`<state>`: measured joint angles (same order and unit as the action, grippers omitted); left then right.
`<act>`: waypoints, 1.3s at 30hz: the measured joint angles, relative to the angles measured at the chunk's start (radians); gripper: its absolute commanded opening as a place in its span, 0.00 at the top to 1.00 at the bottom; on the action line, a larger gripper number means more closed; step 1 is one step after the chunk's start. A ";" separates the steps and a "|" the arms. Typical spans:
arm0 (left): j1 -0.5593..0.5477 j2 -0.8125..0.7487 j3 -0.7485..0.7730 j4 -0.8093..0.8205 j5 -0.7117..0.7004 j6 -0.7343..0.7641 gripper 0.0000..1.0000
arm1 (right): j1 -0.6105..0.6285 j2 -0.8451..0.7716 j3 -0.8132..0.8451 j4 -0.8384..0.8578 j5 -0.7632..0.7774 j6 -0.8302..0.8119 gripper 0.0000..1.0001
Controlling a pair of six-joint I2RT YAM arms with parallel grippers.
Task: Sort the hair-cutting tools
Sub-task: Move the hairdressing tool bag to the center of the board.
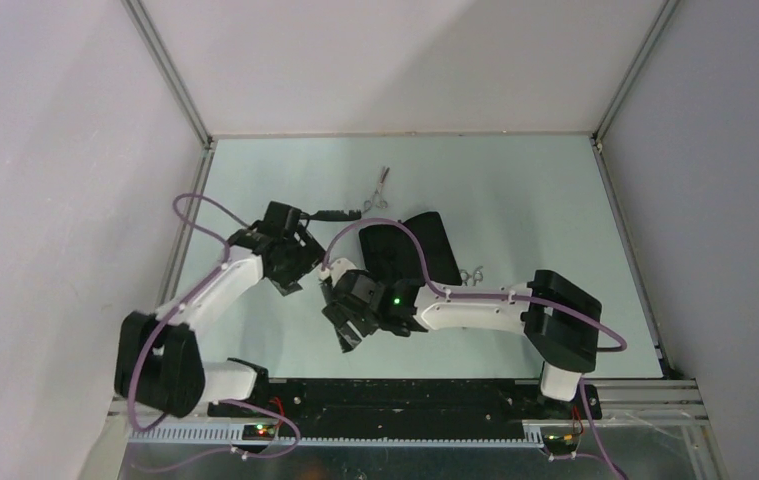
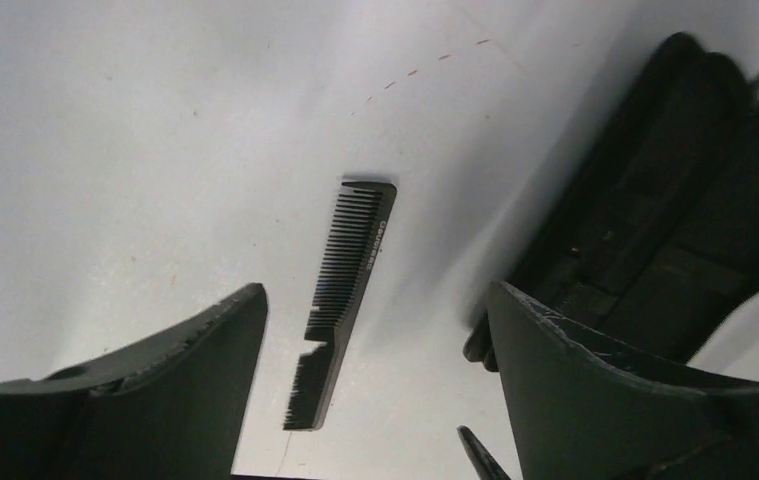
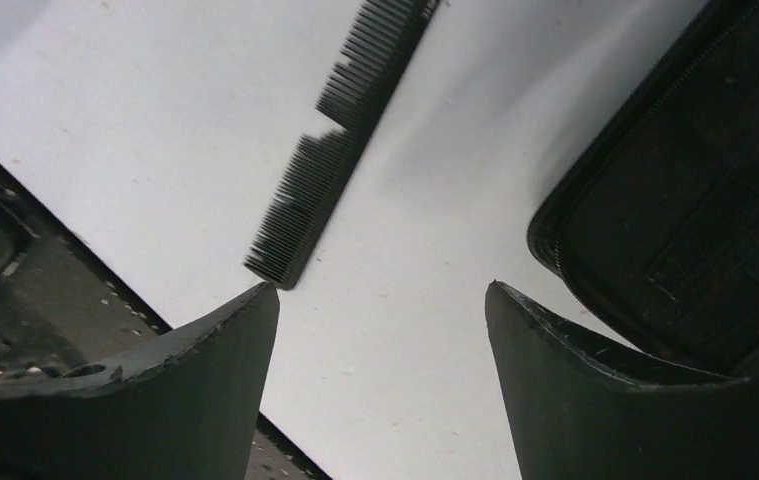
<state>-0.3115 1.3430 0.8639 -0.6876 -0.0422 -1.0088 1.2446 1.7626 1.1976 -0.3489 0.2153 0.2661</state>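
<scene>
Comb pickup in hand: left gripper (image 2: 375,290) spread and empty, comb (image 2: 350,250) flat between and ahead of its fingers, case (image 2: 675,220) to its right. Right gripper (image 3: 382,288) likewise spread. Next move needs a descent, then closing squarely across the thin spine.

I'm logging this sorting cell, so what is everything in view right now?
scissors: two, silver; one at the far middle of the table, one by the case's right edge
comb: black; flat on the table, the same comb in the left wrist view and in the right wrist view
case: one, black, mid-table, partly under the right arm
table: one, pale
walls: white, on three sides
cables: purple, along both arms
left gripper: black, jaws open, comb between them
right gripper: black, jaws open, empty
</scene>
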 measured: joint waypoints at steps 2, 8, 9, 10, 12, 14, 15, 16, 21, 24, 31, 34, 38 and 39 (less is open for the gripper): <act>0.008 -0.074 0.000 -0.014 -0.021 0.015 0.02 | 0.008 0.016 0.041 -0.026 -0.002 0.017 0.23; 0.072 -0.290 -0.011 -0.049 -0.085 0.089 0.00 | 0.027 0.098 0.140 -0.116 -0.024 0.054 0.26; 0.084 -0.330 -0.016 -0.061 -0.097 0.106 0.00 | 0.031 0.116 0.156 -0.134 -0.027 0.056 0.26; 0.096 -0.375 -0.020 -0.076 -0.115 0.129 0.00 | 0.032 0.140 0.178 -0.158 -0.031 0.056 0.26; 0.109 -0.444 -0.021 -0.101 -0.142 0.163 0.00 | 0.035 0.171 0.209 -0.192 -0.035 0.056 0.27; 0.117 -0.518 -0.023 -0.124 -0.174 0.207 0.00 | 0.038 0.209 0.257 -0.234 -0.039 0.056 0.27; 0.120 -0.553 -0.023 -0.137 -0.192 0.227 0.00 | 0.041 0.228 0.282 -0.253 -0.040 0.056 0.28; 0.122 -0.584 -0.024 -0.146 -0.204 0.244 0.00 | 0.043 0.246 0.307 -0.270 -0.041 0.056 0.28; 0.124 -0.719 -0.032 -0.185 -0.280 0.333 0.00 | 0.050 0.339 0.408 -0.342 -0.051 0.056 0.32; 0.124 -0.771 -0.050 -0.190 -0.313 0.377 0.00 | 0.050 0.378 0.439 -0.381 -0.068 0.058 0.36; 0.124 -0.789 -0.100 -0.188 -0.315 0.425 0.00 | 0.044 0.381 0.438 -0.428 -0.116 0.033 0.74; 0.124 -0.785 -0.113 -0.173 -0.287 0.435 0.00 | 0.020 0.324 0.355 -0.408 -0.153 0.007 0.86; 0.125 -0.769 -0.134 -0.132 -0.234 0.435 0.00 | -0.049 0.249 0.230 -0.425 -0.188 -0.031 0.95; 0.125 -0.758 -0.143 -0.119 -0.212 0.434 0.00 | -0.068 0.232 0.205 -0.431 -0.192 -0.041 0.95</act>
<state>-0.1864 0.5850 0.7212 -0.8066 -0.2539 -0.5747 1.1767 1.9949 1.4029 -0.7795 0.0235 0.2249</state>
